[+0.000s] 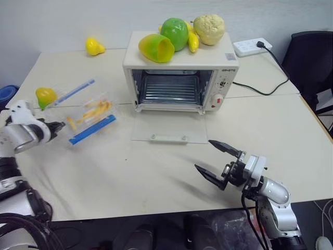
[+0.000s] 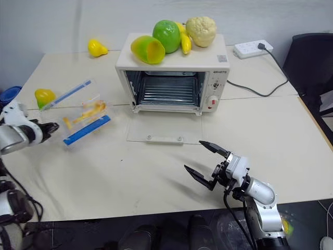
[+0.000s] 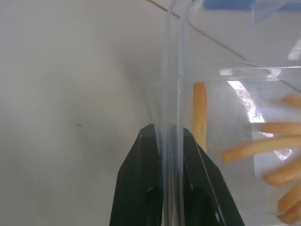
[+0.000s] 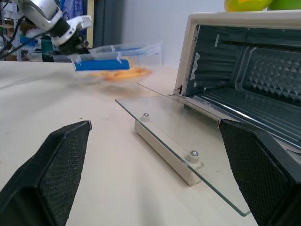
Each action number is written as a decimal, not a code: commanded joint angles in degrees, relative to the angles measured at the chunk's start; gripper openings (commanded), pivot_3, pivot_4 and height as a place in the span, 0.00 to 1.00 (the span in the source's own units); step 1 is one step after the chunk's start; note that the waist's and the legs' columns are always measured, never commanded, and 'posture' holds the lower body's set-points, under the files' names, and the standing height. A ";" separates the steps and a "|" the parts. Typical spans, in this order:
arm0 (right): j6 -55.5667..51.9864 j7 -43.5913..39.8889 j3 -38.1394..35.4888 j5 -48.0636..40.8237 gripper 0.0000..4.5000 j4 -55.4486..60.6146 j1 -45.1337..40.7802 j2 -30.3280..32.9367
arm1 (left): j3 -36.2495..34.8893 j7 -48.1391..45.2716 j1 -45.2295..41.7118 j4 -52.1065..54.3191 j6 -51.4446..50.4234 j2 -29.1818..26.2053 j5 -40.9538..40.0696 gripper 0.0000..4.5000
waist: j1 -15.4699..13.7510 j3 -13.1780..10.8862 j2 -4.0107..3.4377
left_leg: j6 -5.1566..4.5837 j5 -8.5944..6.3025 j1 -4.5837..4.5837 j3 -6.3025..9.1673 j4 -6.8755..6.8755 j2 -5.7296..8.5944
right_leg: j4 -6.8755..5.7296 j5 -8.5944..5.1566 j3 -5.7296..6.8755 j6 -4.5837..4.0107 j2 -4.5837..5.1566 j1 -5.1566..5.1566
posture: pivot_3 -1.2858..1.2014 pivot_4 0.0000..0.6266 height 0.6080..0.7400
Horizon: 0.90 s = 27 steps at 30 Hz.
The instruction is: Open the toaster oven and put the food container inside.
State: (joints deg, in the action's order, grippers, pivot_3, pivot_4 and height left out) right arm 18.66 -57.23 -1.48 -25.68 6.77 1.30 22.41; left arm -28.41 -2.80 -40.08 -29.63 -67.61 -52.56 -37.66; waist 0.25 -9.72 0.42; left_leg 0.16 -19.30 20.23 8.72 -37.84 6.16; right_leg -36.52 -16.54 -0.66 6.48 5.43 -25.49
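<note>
The cream-white toaster oven [image 1: 179,67] stands at the back of the table, its glass door [image 1: 169,127] dropped flat open and the wire rack showing inside. To its left is the food container [image 1: 88,112], a clear box with blue clips and orange sticks, tilted, with no lid on. My left gripper [image 1: 61,125] is at the container's near-left edge. In the left wrist view its black fingers [image 3: 141,179] are shut on the clear wall of the container [image 3: 244,155]. My right gripper [image 1: 216,161] hangs open and holds nothing, in front of the door and to its right.
On the oven's top lie a yellow-green cup [image 1: 156,48], a green apple [image 1: 175,32], a yellow fruit [image 1: 193,40] and a cauliflower [image 1: 209,28]. Two more yellow fruits [image 1: 94,47] [image 1: 45,96] lie on the table's left side. A power strip [image 1: 252,47] and a black chair [image 1: 312,62] are at the right.
</note>
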 commanded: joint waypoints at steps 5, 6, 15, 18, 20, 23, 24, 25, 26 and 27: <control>-0.23 0.24 -1.66 -0.84 1.00 1.31 1.37 1.80 | 12.23 -21.77 0.06 11.83 -4.60 -9.74 -0.32 0.00 | -1.07 0.00 0.01 | -0.04 0.01 0.04 0.08 -0.05 0.09 | 0.02 0.00 -0.01 0.00 0.04 0.04 | 0.52 0.24 1.00; -0.41 0.55 -1.96 -0.88 1.00 1.36 1.64 2.07 | 13.17 -22.44 -1.12 14.73 -7.31 -8.63 -1.68 0.00 | -1.28 0.00 0.01 | -0.07 -0.01 0.08 0.09 -0.11 0.10 | 0.02 0.00 -0.02 0.00 0.05 0.05 | 0.52 0.24 1.00; -2.12 3.98 -4.08 -0.61 1.00 4.11 5.39 3.13 | 16.00 -12.86 -13.08 24.99 -16.44 13.93 0.45 0.00 | -0.89 0.00 0.07 | -0.09 -0.06 0.11 0.02 -0.18 0.04 | -0.14 0.02 -0.09 0.04 -0.02 -0.01 | 0.52 0.24 1.00; -3.10 5.61 -3.94 -0.36 1.00 6.59 7.35 2.75 | 17.01 -10.62 -16.22 21.98 -14.95 20.32 2.82 0.00 | -0.27 -0.01 0.08 | -0.05 -0.08 0.10 0.05 -0.19 0.01 | -0.26 0.01 -0.10 0.03 -0.06 -0.04 | 0.52 0.24 1.00; -3.68 6.89 -3.58 -0.06 1.00 8.17 8.11 2.37 | 18.26 -10.32 -17.15 20.27 -13.36 22.41 4.51 0.00 | -0.01 -0.01 0.08 | -0.04 -0.08 0.08 0.01 -0.19 0.03 | -0.26 0.01 -0.14 0.03 -0.06 -0.05 | 0.52 0.24 1.00; -4.70 8.62 -3.22 0.16 1.00 10.04 8.81 1.95 | 18.91 -10.07 -18.13 18.33 -12.15 24.38 6.26 0.00 | -0.06 -0.01 0.08 | -0.03 -0.09 0.04 -0.01 -0.17 0.02 | -0.21 0.01 -0.18 0.03 -0.08 -0.07 | 0.52 0.24 1.00; -5.01 9.11 -3.06 0.26 1.00 10.52 8.94 1.88 | 19.08 -10.13 -18.31 17.85 -11.82 24.68 6.78 0.00 | -0.13 -0.01 0.08 | -0.03 -0.09 0.04 0.00 -0.18 0.02 | -0.17 0.01 -0.17 0.03 -0.08 -0.07 | 0.52 0.24 1.00; -5.50 9.63 -2.93 0.25 1.00 11.15 9.22 1.81 | 19.55 -10.11 -18.36 17.34 -11.26 25.00 7.52 0.08 | -0.21 -0.01 0.08 | -0.03 -0.09 0.04 0.00 -0.18 0.03 | -0.07 0.01 -0.17 0.03 -0.08 -0.07 | 0.52 0.24 1.00; -5.83 9.96 -2.84 0.29 1.00 11.57 9.38 1.76 | 19.75 -10.16 -18.37 16.94 -10.83 25.25 8.10 0.16 | -0.31 -0.01 0.08 | -0.03 -0.09 0.06 0.01 -0.19 0.04 | -0.04 0.01 -0.17 0.03 -0.07 -0.07 | 0.52 0.24 1.00; -6.12 10.27 -2.78 0.34 1.00 11.97 9.54 1.73 | 19.87 -10.32 -18.38 16.60 -10.50 25.48 8.48 0.22 | -0.35 -0.01 0.08 | -0.03 -0.09 0.06 0.01 -0.19 0.05 | -0.03 0.01 -0.17 0.03 -0.06 -0.06 | 0.52 0.24 1.00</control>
State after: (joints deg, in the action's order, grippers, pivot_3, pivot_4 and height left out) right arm 12.88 -47.78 -4.51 -25.16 16.02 10.41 24.28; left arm -8.40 -12.77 -56.91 -13.63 -79.62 -27.02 -30.15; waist -0.09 -9.73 0.50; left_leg 0.13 -19.39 20.28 8.73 -38.04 6.22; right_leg -36.54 -16.53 -0.83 6.51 5.37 -25.54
